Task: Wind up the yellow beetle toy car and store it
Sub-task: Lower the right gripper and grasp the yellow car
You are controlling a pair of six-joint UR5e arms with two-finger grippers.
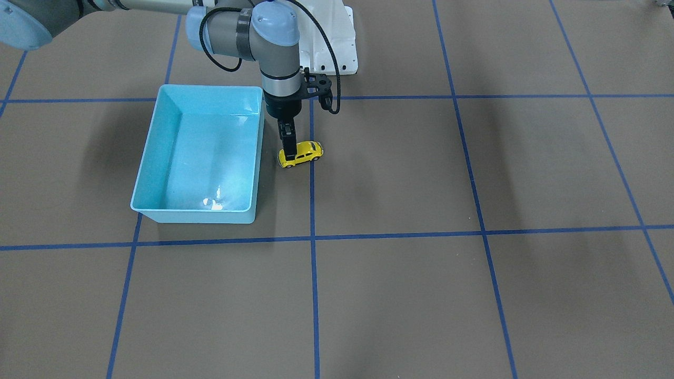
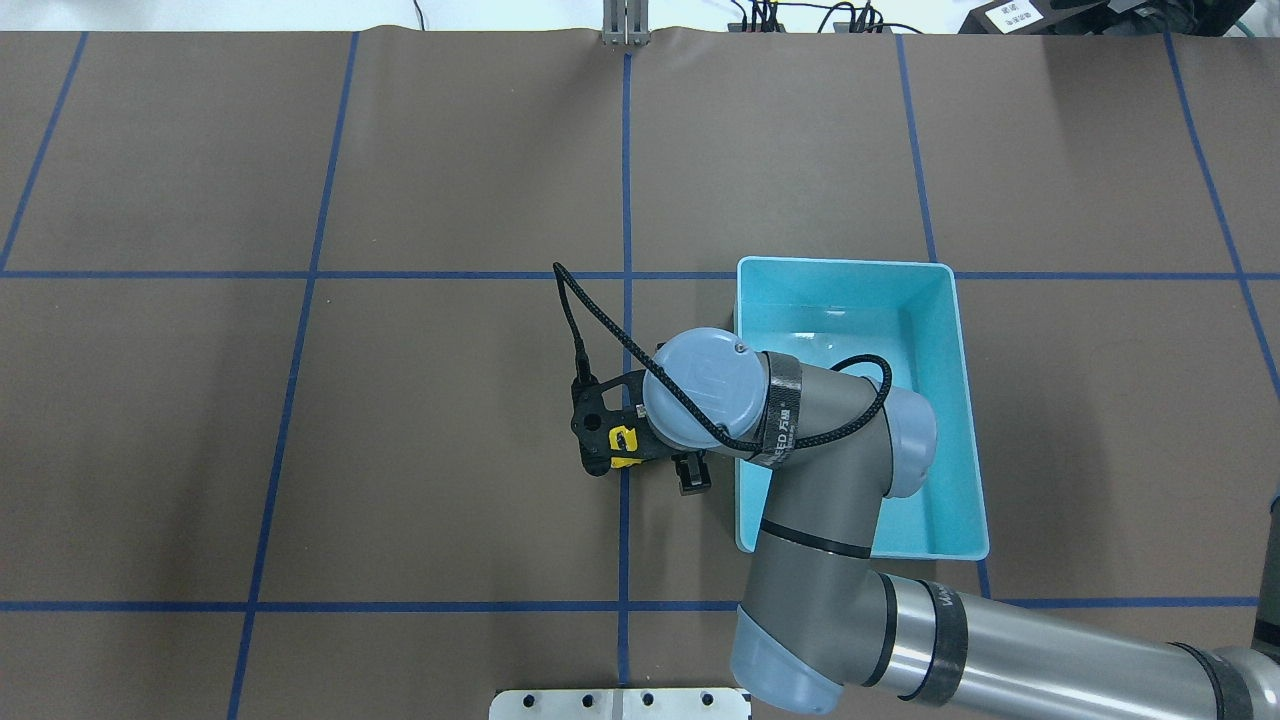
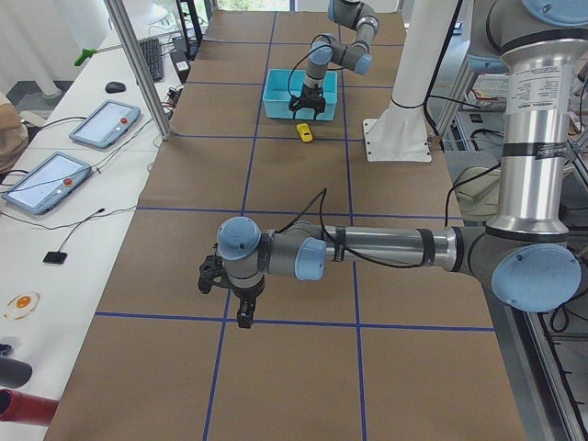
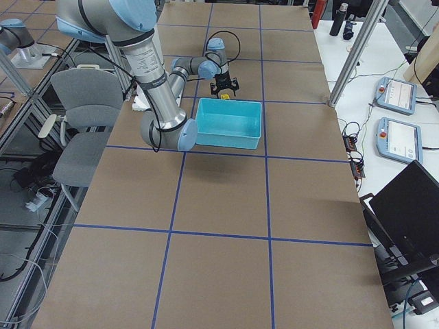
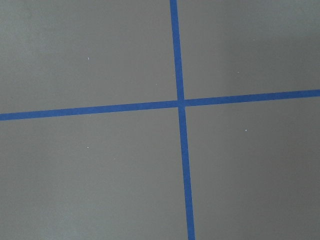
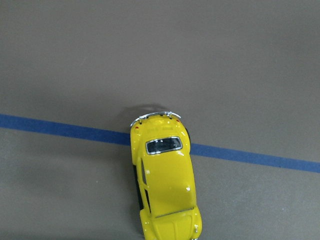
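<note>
Hovering over the car (image 1: pixel 304 152) just beside the bin (image 1: pixel 158 105): right gripper (image 1: pixel 288 149), jaws apart, grasping nothing.

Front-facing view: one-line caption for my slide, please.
Right tool lowered at the yellow car, which stands just outside the empty bin.

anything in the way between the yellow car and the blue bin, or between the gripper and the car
Nothing visible. The right gripper hangs over the yellow beetle toy car with nothing between, and the strip from car to turquoise bin is bare; only the bin's own wall needs clearing.
</note>
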